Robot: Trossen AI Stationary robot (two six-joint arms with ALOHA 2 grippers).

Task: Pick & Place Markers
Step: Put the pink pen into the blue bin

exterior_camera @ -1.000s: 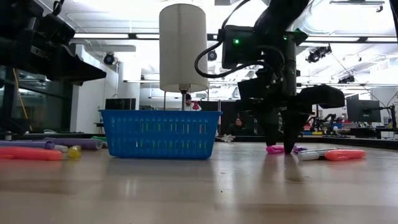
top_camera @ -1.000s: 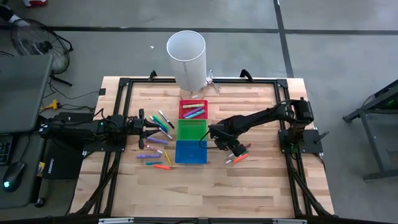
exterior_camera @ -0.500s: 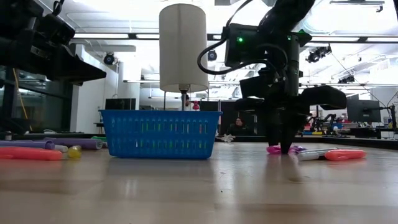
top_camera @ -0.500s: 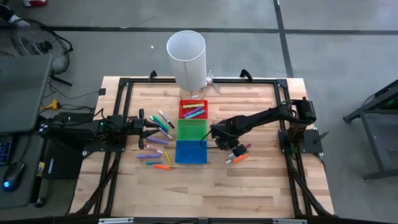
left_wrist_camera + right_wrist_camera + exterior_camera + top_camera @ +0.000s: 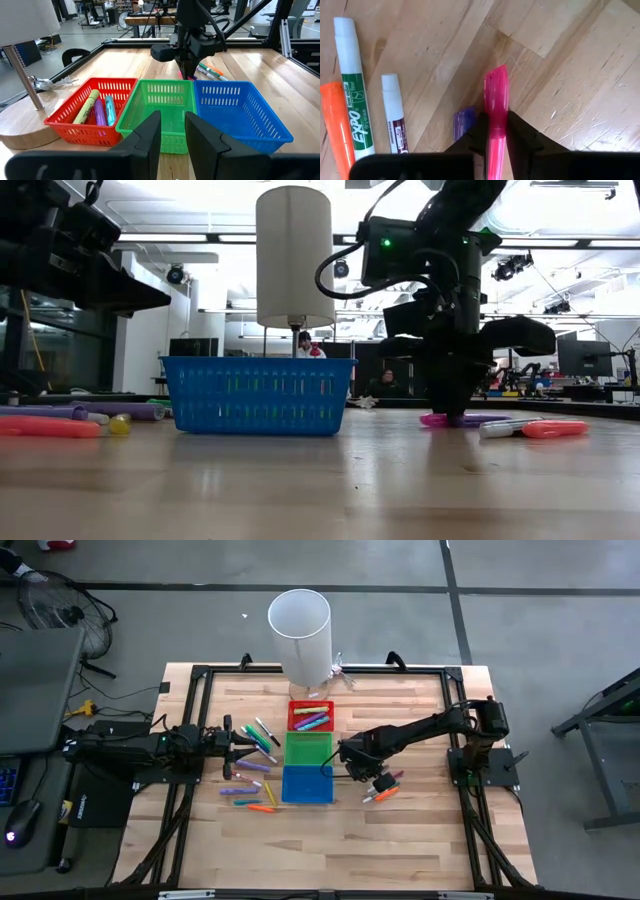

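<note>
Roughly ten markers [image 5: 252, 765] lie loose on the table's left side beside the waiting left gripper [image 5: 236, 745], whose fingers stand slightly apart on nothing. Centrally, the red bin [image 5: 310, 717] at the far end holds a few markers, while the green bin [image 5: 308, 749] and blue bin [image 5: 307, 784] look empty. Right of the bins, the right gripper [image 5: 495, 131] sits at table level, pinching a pink marker [image 5: 496, 100] among several others [image 5: 385, 790]. By my judgement, most sorting remains.
</note>
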